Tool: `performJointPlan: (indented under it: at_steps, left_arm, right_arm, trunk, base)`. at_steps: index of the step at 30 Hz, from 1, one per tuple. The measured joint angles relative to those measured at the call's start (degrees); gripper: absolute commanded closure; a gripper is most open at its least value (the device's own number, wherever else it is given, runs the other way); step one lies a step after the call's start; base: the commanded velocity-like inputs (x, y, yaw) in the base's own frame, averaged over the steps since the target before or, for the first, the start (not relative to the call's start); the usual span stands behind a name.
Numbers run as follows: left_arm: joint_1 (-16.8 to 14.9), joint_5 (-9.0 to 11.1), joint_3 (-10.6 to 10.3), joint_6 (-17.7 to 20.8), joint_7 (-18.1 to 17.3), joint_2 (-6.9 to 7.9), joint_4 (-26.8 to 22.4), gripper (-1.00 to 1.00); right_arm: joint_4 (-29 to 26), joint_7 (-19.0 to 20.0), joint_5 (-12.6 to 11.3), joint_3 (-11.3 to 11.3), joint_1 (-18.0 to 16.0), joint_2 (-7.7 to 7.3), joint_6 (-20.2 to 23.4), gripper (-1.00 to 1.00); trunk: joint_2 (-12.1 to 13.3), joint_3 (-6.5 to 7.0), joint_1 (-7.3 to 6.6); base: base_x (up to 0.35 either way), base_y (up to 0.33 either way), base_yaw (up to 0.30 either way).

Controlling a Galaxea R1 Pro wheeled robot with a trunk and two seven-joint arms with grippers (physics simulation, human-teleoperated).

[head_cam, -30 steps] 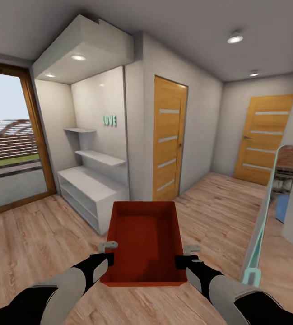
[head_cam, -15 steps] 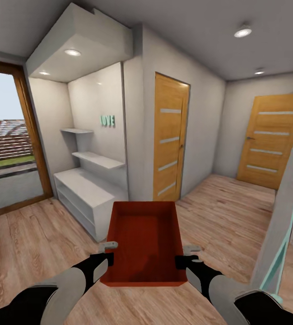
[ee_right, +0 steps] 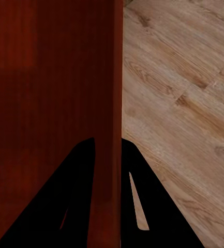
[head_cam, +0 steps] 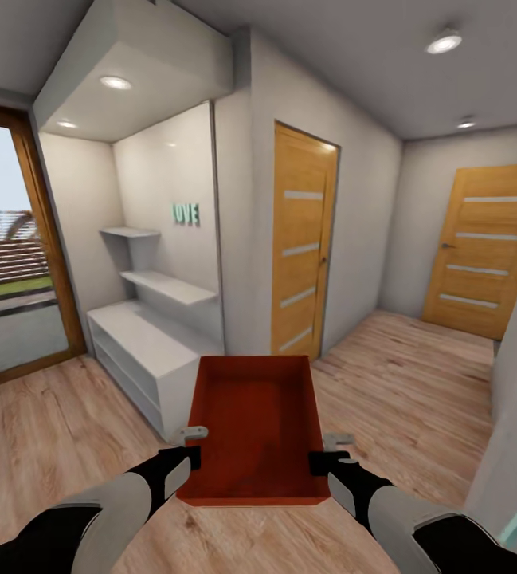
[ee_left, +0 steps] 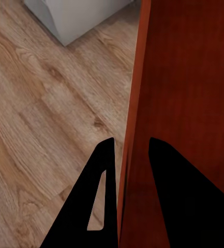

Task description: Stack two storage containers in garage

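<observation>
Though lidless, orange-red storage container (head_cam: 254,426).

You see an orange-red rectangular plastic-looking bin (head_cam: 256,422), smooth, faint sheen. Light wood plank floor (head_cam: 43,446), matt, grained. White shelf unit (head_cam: 142,339), smooth. Orange wood-veneer door (head_cam: 299,243), satin.

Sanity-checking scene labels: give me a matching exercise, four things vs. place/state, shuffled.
Things:
1. storage container
2. left hand
3. white shelf unit
4. nearer wooden door

States:
A. closed, ahead of the container
B. clamped on the container's left wall
C. carried between both hands, empty
D. in the alcove beside the glass door

Pairs: 1-C, 2-B, 3-D, 4-A
</observation>
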Motion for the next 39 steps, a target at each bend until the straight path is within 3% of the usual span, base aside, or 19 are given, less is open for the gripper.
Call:
performJointPlan:
  at_steps: [10, 17, 39]
  left_arm:
    - [0.01, 0.36, -0.35, -0.03, -2.16, 1.65, 0.09, 1.00]
    - [0.03, 0.81, -0.32, -0.82, -0.11, 0.05, 0.31, 1.00]
    - [0.03, 0.76, -0.26, -0.80, -0.14, 0.05, 0.32, 1.00]
  right_arm:
    - [-0.14, -2.25, 0.24, 0.02, -0.01, 1.65, 0.16, 1.00]
    - [-0.37, -0.12, 0.74, -0.07, -0.03, -0.01, 0.15, 1.00]
    - [-0.35, -0.11, 0.72, -0.05, -0.03, -0.01, 0.15, 1.00]
  trunk:
    - [0.01, 0.00, 0.03]
    - [0.01, 0.00, 0.03]
    - [0.01, 0.01, 0.03]
  base:
    - [0.234, 0.000, -0.186]
    - [0.011, 0.000, -0.231]
    - [0.000, 0.000, -0.237]
